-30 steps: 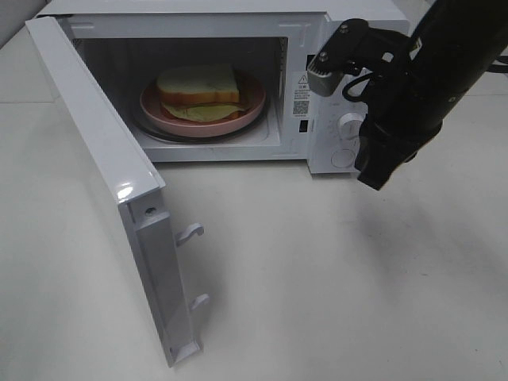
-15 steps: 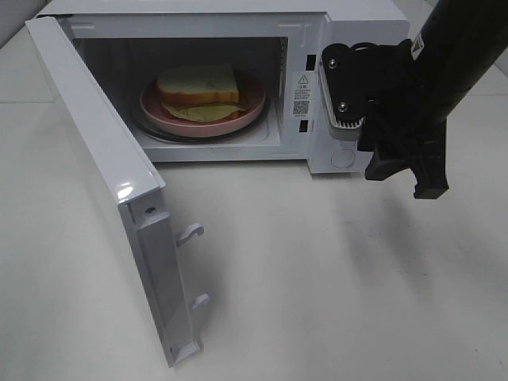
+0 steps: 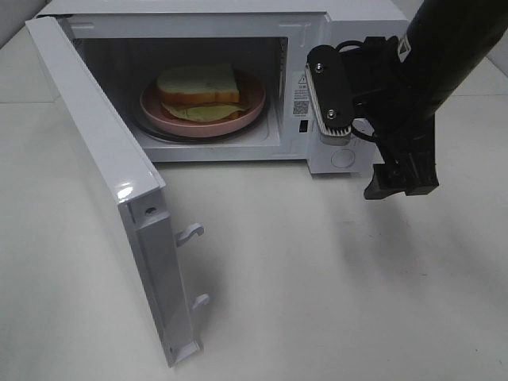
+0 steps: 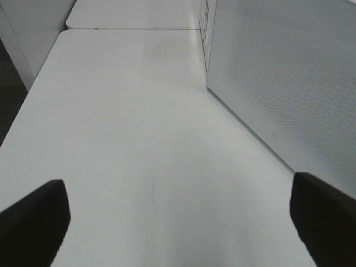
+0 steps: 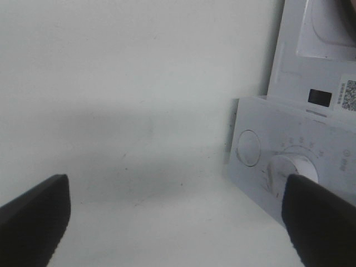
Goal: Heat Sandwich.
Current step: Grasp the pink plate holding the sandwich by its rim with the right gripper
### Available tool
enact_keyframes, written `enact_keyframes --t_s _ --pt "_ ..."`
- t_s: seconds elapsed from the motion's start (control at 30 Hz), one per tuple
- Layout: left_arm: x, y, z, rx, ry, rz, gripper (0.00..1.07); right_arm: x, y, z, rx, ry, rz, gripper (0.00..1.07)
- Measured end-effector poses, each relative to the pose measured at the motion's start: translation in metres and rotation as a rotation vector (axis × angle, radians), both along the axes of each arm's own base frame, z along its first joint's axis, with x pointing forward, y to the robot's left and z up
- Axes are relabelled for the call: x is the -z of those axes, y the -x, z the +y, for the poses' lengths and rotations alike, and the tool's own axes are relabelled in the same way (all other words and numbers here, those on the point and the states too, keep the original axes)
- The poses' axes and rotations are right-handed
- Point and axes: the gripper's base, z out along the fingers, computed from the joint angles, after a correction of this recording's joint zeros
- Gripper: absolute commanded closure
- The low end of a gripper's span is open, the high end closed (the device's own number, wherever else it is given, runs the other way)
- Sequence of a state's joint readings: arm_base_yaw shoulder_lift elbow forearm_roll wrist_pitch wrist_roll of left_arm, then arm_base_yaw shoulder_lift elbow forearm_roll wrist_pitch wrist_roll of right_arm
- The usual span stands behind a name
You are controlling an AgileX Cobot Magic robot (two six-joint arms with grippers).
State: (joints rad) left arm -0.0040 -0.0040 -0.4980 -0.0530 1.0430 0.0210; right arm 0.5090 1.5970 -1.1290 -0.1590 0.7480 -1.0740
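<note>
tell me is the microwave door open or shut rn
Open: the microwave door is swung wide, showing the sandwich on the pink plate inside.

White table [image 3: 333, 278] carries one item directly: a white microwave [image 3: 349, 20] at 12 o'clock, its body along the far edge. Its door [image 3: 103, 175] is swung open toward 8 o'clock over the tabletop. Table surface matte, pale, unmarked apart from faint scuffs.
</note>
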Motion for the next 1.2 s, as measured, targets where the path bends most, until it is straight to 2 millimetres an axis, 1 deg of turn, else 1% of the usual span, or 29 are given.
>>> enact_keyframes --t_s 0.1,0.23,0.27,0.37,0.4,0.57,0.7,0.77,0.83,0.87,0.9,1.0,1.1,1.2 --pt "0.0 0.0 0.0 0.0 0.0 0.0 0.03 0.0 -0.003 0.003 -0.01 0.012 -0.013 0.07" --pt "0.0 0.0 0.0 0.0 0.0 0.0 0.03 0.003 -0.016 0.019 -0.019 0.007 -0.043 0.09" --pt "0.0 0.0 0.0 0.0 0.0 0.0 0.03 0.003 -0.016 0.019 -0.019 0.007 -0.043 0.09" --pt "0.0 0.0 0.0 0.0 0.0 0.0 0.03 0.006 -0.023 0.029 -0.03 -0.001 -0.052 0.09" --pt "0.0 0.0 0.0 0.0 0.0 0.0 0.03 0.007 -0.028 0.034 -0.033 -0.008 -0.06 0.09" --pt "0.0 0.0 0.0 0.0 0.0 0.0 0.03 0.008 -0.035 0.042 -0.044 -0.024 -0.078 0.1" --pt "0.0 0.0 0.0 0.0 0.0 0.0 0.03 0.017 -0.049 0.06 -0.068 -0.042 -0.097 0.11" --pt "0.0 0.0 0.0 0.0 0.0 0.0 0.03 0.018 -0.051 0.063 -0.072 -0.045 -0.101 0.12" --pt "0.0 0.0 0.0 0.0 0.0 0.0 0.03 0.021 -0.055 0.067 -0.077 -0.051 -0.107 0.12" --pt "0.0 0.0 0.0 0.0 0.0 0.0 0.03 0.026 -0.06 0.074 -0.086 -0.056 -0.112 0.13" --pt "0.0 0.0 0.0 0.0 0.0 0.0 0.03 0.026 -0.06 0.074 -0.086 -0.056 -0.112 0.13" --pt "0.0 0.0 0.0 0.0 0.0 0.0 0.03 0.031 -0.07 0.084 -0.093 -0.069 -0.125 0.13" --pt "0.0 0.0 0.0 0.0 0.0 0.0 0.03 0.034 -0.075 0.088 -0.092 -0.077 -0.128 0.14" --pt "0.0 0.0 0.0 0.0 0.0 0.0 0.03 0.044 -0.085 0.097 -0.085 -0.094 -0.123 0.15"
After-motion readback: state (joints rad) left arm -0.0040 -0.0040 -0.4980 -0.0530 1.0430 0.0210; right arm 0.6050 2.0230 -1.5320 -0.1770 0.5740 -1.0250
